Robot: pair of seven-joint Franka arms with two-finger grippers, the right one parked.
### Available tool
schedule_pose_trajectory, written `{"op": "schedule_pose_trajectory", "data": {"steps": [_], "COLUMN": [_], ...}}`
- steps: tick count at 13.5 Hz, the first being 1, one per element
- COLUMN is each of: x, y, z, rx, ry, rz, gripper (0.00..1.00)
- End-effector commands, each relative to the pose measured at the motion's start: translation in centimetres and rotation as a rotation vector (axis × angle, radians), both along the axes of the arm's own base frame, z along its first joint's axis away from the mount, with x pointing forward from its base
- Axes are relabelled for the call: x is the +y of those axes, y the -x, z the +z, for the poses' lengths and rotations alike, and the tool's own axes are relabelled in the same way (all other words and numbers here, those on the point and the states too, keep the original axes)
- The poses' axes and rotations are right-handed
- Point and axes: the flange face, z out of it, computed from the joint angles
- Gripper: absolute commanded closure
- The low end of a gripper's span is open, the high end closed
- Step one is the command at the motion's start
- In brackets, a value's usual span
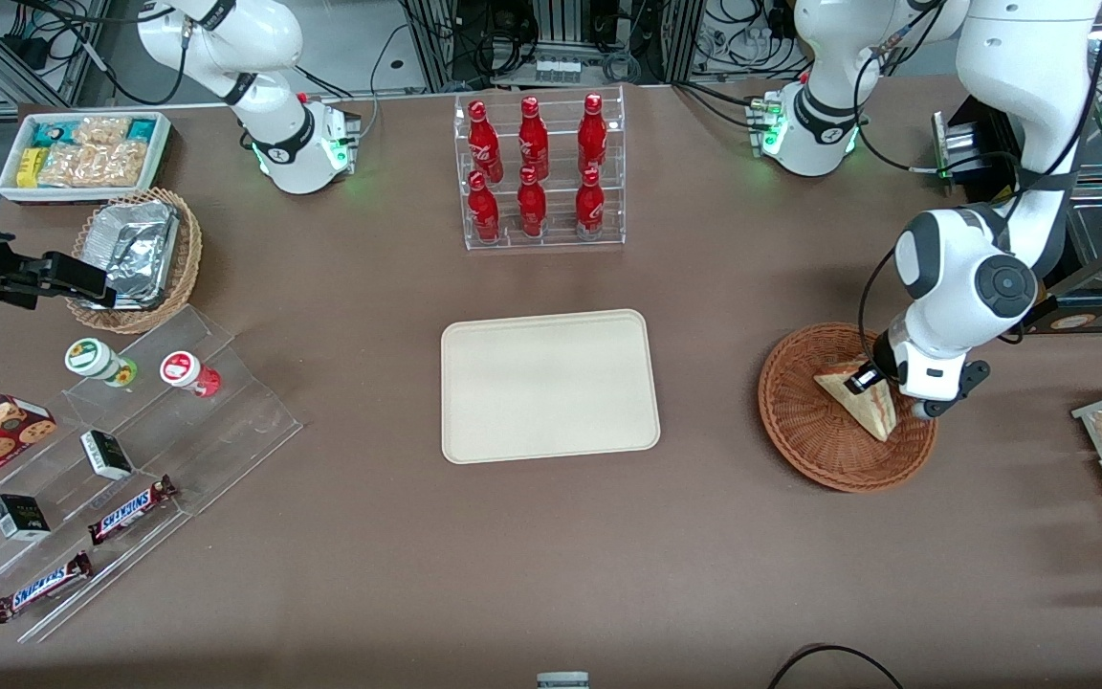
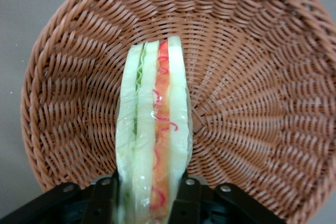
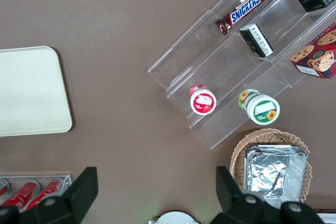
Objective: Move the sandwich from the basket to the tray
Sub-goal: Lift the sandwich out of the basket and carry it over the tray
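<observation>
— Looking at the working arm's end of the table: its black two-finger gripper (image 1: 881, 390) is down inside the round, shallow, reddish-brown woven wicker basket (image 1: 804, 421). What does it have?

— It is clenched on the small triangular wedge sandwich of pale bread (image 1: 859, 402). From the wrist camera the black fingers (image 2: 190, 195) press against both bread faces of the wrapped sandwich (image 2: 155, 145), and the cut edge with its red and green filling layers faces the lens.

— So the sandwich is in the basket?

— Yes. The wedge stands on edge over the woven floor (image 2: 252, 108), with the rim curving all around it. I cannot tell whether it touches the weave or hangs just above it.

— And the flat rectangular cream-beige tray with rounded corners (image 1: 549, 385)?

— On the brown tabletop (image 1: 551, 555), at about nine o'clock from the basket in the front camera's picture, well apart from it. Nothing lies on the tray.

— What else is around?

— A clear acrylic rack of six red bottles (image 1: 537, 172) stands at twelve o'clock from the tray, farther from the front camera. Toward the parked arm's end there is a lighter tan wicker basket holding a foil container (image 1: 135, 251), a white bin of snack packets (image 1: 84, 153), and clear stepped shelves with Snickers bars (image 1: 130, 509) and small cups.
</observation>
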Motion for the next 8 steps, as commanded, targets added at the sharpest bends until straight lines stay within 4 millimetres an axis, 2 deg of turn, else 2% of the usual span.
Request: {"op": "schedule_pose_trajectory", "data": {"steps": [1, 3, 5, 8], "x": [-1.1, -3.0, -4.4, -9.3], "y": [-2.0, -3.7, -4.5, -4.7], "z": [3.8, 5.6, 6.4, 6.8], "rx": [0.031, 0.053, 0.046, 0.03], "ry": [0.011, -0.002, -0.011, -0.025], "rz": [-0.041, -0.128, -0.188, -0.286], "gripper": [1.0, 1.0, 1.0, 1.0]}}
